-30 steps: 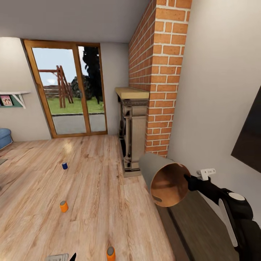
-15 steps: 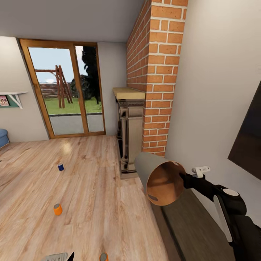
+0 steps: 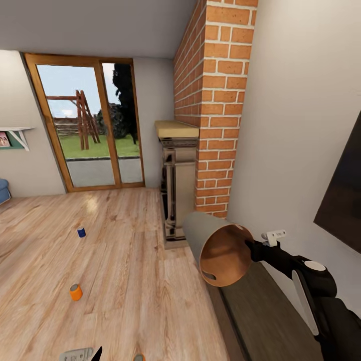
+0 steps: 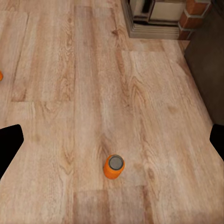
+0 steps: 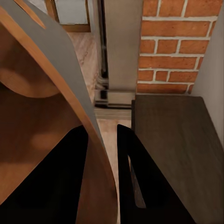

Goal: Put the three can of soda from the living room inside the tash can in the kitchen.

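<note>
From my head camera I looked across the living room's light plank floor (image 3: 125, 260) toward the wood-framed glass doors (image 3: 90, 123), with the brick chimney (image 3: 215, 100) and the carved fireplace (image 3: 178, 185) on the right. My right gripper (image 3: 249, 246) held the trash can (image 3: 215, 248) by its rim, the bin tipped on its side in the air with its brown inside facing me. A dark low cabinet (image 3: 260, 311) ran along the wall beneath my right arm. Three soda cans were on the floor, well apart: the dark blue can (image 3: 81, 232) farthest off, an orange can (image 3: 75, 292) nearer, and the top of a second orange can (image 3: 138, 358) just at the lower edge. A small shelf (image 3: 17, 135) hung on the left wall.

From my left wrist camera, the left gripper (image 4: 112, 144) was spread wide, its dark fingertips (image 4: 9, 142) at either edge with nothing between them. The second orange can (image 4: 114, 166) stood upright on the planks below, apart from both fingers. The fireplace base (image 4: 154, 18) lay beyond it.

From my right wrist camera, my right gripper (image 5: 108, 177) was clamped on the trash can's wall (image 5: 60, 79), one finger inside against the brown lining and the other outside. Beyond were the chimney bricks (image 5: 177, 51) and the dark cabinet top (image 5: 172, 140).
</note>
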Tool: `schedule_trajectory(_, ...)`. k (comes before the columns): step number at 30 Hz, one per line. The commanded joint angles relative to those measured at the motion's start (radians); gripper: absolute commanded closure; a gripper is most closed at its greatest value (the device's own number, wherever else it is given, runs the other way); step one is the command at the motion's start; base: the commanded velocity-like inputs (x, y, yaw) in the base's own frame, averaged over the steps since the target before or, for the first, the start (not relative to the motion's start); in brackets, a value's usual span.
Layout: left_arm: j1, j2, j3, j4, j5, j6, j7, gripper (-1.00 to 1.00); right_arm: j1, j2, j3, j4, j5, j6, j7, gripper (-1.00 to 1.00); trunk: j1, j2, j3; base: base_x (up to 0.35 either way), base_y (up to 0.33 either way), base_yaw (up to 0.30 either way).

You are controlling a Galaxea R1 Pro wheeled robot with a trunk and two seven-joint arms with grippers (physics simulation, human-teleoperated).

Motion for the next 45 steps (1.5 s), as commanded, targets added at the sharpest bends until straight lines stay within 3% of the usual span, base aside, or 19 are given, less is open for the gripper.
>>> schedule_trajectory(1, 0.0, 0.0, 0.0, 0.0, 0.0, 0.0, 0.0, -1.0, 0.0, 0.0, 0.0, -0.001, -0.013, 0.001, 0.002, 1.0, 0.0, 0.0, 0.0, 0.013, -0.002, 0.0)
schedule_trajectory(20, -0.001, 0.0, 0.0, -0.005, -0.001, 0.013, -0.001, -1.0, 0.0, 0.0, 0.0, -0.001, -0.013, 0.001, -0.003, 1.0, 0.0, 0.0, 0.0, 0.101, 0.0, 0.0)
schedule_trajectory(24, -0.037, 0.002, 0.0, -0.096, -0.002, 0.206, 0.004, -1.0, 0.0, 0.0, 0.001, -0.001, -0.013, 0.001, -0.003, 1.0, 0.0, 0.0, 0.0, 0.002, 0.0, 0.0)
schedule_trajectory(26, -0.146, 0.004, -0.001, -0.125, -0.002, 0.4, 0.005, -1.0, 0.0, 0.0, 0.002, 0.0, -0.013, 0.001, -0.003, 1.0, 0.0, 0.0, 0.0, 0.0, 0.0, 0.0)
schedule_trajectory(27, -0.181, 0.004, -0.001, -0.129, -0.002, 0.449, 0.006, -1.0, 0.0, 0.001, 0.003, 0.0, -0.013, 0.001, -0.003, 1.0, 0.0, 0.0, 0.0, 0.0, 0.0, 0.0)
schedule_trajectory(30, -0.379, 0.003, -0.01, -0.134, -0.012, 0.708, 0.019, -1.0, 0.0, 0.007, 0.018, 0.0, -0.011, 0.001, -0.006, 1.0, 0.0, 0.0, 0.0, 0.0, 0.0, 0.0)
schedule_trajectory(33, -0.494, 0.002, -0.022, -0.125, -0.027, 0.827, 0.038, -1.0, 0.0, 0.009, 0.024, 0.0, -0.009, 0.001, -0.008, 1.0, 0.0, 0.0, 0.0, 0.0, 0.0, 0.0)
schedule_trajectory(34, -0.619, 0.0, -0.035, -0.099, -0.038, 0.914, 0.062, -1.0, 0.0, 0.011, 0.029, 0.002, -0.008, 0.001, -0.01, 1.0, 0.0, 0.0, 0.0, 0.0, 0.0, 0.0)
schedule_trajectory(38, -0.729, -0.002, -0.042, -0.043, -0.044, 0.959, 0.112, -1.0, 0.0, 0.012, 0.048, 0.006, -0.007, 0.001, -0.012, 1.0, 0.0, 0.0, 0.0, 0.0, 0.0, 0.0)
schedule_trajectory(45, -0.777, -0.002, -0.044, 0.095, -0.043, 0.934, 0.162, -1.0, 0.0, 0.013, 0.074, 0.016, -0.004, 0.001, -0.03, 1.0, 0.019, -0.035, -0.015, 0.0, 0.0, 0.0)
